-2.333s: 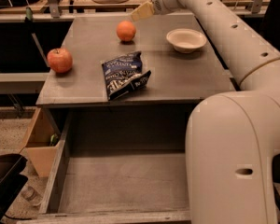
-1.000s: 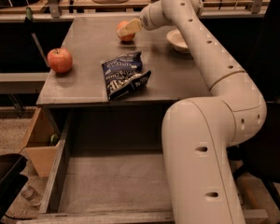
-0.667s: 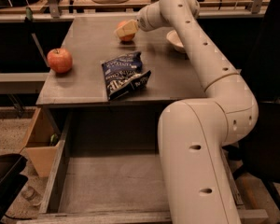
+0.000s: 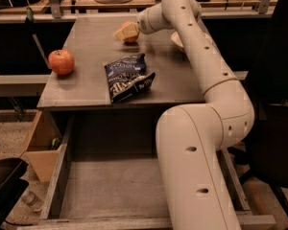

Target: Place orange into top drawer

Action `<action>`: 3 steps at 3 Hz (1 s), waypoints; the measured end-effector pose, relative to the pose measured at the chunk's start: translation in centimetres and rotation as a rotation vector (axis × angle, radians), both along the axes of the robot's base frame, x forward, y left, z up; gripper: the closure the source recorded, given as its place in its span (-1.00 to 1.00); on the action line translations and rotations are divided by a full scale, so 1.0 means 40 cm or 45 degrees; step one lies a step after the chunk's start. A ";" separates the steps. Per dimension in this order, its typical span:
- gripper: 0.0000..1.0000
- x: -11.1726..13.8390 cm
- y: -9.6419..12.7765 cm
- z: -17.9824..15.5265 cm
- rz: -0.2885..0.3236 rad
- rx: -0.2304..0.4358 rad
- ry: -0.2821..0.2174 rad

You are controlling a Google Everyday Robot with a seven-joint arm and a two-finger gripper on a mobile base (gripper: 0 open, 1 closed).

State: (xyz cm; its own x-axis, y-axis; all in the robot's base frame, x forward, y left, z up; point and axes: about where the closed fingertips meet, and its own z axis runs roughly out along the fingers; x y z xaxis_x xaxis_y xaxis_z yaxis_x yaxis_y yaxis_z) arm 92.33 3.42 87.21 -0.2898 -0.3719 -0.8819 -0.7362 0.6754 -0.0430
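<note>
Camera view: gripper (image 4: 125, 33) over the far tabletop (image 4: 86, 83), masking most of the orange (image 4: 131, 39), apparently to grasp it, its closure impossible to tell; top drawer (image 4: 110, 186) open below, ready to receive; apple (image 4: 61, 62) and chip bag (image 4: 127, 76) aside.

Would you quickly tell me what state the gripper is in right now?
Gripper: at the orange on the far side of the table; open or shut cannot be told.
</note>
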 end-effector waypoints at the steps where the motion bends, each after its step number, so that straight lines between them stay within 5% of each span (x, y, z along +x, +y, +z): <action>1: -0.66 -0.004 0.006 -0.025 0.005 -0.025 0.040; 3: 0.27 -0.003 0.022 -0.043 0.015 -0.030 0.053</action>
State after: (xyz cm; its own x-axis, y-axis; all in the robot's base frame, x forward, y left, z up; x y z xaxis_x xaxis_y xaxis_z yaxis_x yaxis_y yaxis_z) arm 92.22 4.31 85.49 -0.3219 -0.3958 -0.8601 -0.7455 0.6660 -0.0275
